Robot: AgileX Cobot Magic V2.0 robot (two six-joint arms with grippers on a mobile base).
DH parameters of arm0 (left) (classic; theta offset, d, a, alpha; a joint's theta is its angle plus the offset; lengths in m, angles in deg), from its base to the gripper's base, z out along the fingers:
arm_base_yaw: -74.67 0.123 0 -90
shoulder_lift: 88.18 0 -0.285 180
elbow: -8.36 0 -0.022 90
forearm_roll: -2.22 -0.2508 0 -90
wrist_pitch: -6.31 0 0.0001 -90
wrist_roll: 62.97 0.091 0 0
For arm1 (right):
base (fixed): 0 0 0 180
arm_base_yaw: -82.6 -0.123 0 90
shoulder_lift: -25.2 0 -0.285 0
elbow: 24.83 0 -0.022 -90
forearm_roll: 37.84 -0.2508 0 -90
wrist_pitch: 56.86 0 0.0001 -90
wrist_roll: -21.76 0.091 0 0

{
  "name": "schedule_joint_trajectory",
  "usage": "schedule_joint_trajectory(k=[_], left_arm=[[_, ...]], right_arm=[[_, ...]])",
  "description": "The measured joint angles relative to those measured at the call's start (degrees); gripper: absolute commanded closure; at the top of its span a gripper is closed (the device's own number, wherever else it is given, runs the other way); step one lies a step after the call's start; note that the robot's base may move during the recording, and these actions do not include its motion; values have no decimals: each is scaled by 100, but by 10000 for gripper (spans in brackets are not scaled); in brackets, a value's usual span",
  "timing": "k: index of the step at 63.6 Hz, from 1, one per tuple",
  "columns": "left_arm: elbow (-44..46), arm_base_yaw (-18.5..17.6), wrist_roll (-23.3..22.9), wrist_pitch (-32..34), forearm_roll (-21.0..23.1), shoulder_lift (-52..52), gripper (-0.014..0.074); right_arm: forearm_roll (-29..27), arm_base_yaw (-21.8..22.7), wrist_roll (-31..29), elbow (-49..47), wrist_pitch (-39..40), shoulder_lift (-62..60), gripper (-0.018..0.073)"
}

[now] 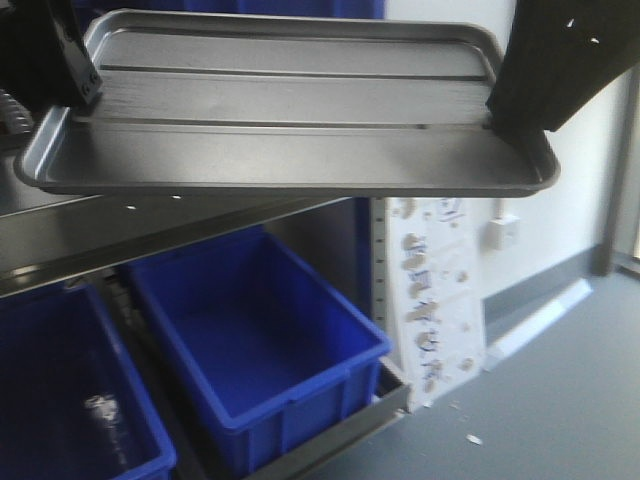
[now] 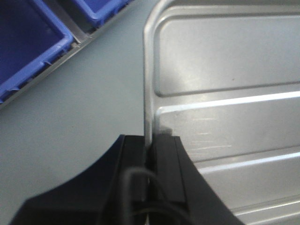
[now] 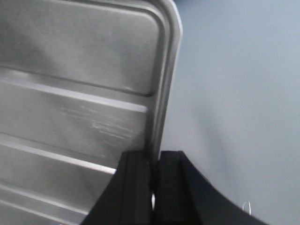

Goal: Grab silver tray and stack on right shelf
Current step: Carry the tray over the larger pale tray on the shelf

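The silver tray [image 1: 300, 100] hangs level in the air near the top of the front view, shiny, with two thin ridges running lengthwise. My left gripper [image 1: 85, 95] is shut on its left rim. My right gripper [image 1: 495, 115] is shut on its right rim. In the left wrist view the tray [image 2: 225, 93] fills the right side, its rim pinched between the black jaws of the left gripper [image 2: 152, 140]. In the right wrist view the tray [image 3: 84, 70] lies to the left, its rim clamped in the right gripper [image 3: 154, 157]. The right shelf is out of view.
A grey steel rack bar [image 1: 150, 235] slopes below the tray at the left. Under it stand two blue bins [image 1: 260, 340] [image 1: 60, 400]. A white perforated upright panel [image 1: 430, 290] stands beside the rack. Grey floor [image 1: 560, 400] lies to the right.
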Motion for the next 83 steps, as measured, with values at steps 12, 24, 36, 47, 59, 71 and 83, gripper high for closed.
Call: schedule_joint_trajectory(k=[12,24,36,47,59,71,83], left_arm=[[0,0,0,0,0,0,689],[0,0,0,0,0,0,689],[0,0,0,-11,0,0,689],[0,0,0,-22,0,0,689],[0,0,0,-22,0,0,689],[0,0,0,-22,0,0,689],[0,0,0,-22,0,0,689]], right_arm=[[0,0,0,0,0,0,503],[0,0,0,0,0,0,503],[0,0,0,0,10,0,503],[0,0,0,0,21,0,503],[0,0,0,0,9,0,503],[0,0,0,0,10,0,503],[0,0,0,0,10,0,503]])
